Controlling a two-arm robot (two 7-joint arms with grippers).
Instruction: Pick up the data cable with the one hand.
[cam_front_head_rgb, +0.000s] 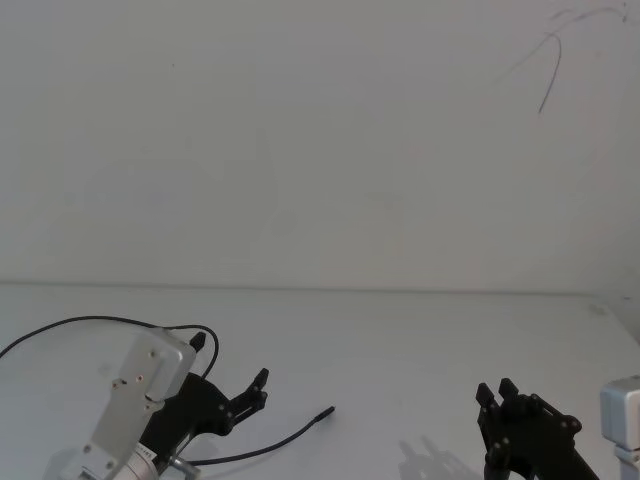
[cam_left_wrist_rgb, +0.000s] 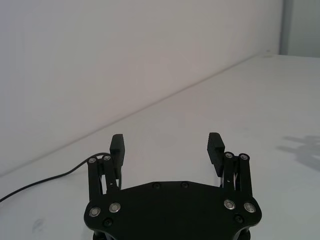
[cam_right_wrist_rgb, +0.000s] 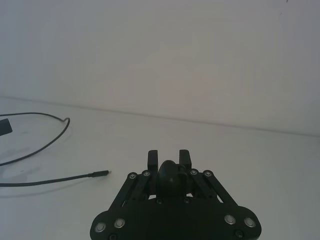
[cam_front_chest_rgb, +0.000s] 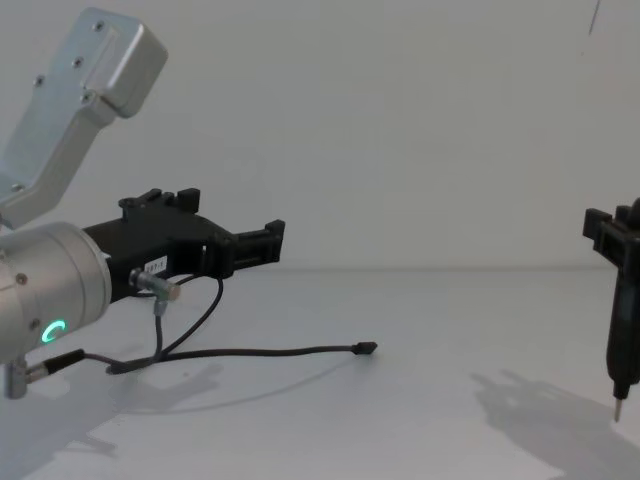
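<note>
Two fingers of your left gripper stand wide apart, holding nothing. The data cable lies on the worktop beneath it, its plug pointing toward the nearly closed right gripper, which holds a dark object.

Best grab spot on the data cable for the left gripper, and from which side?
Likely the straight run just behind the plug, coming from above with jaws across the cord. There the cable lies flat on the table, and the open left gripper is nearest. The right gripper sits parked at right.
</note>
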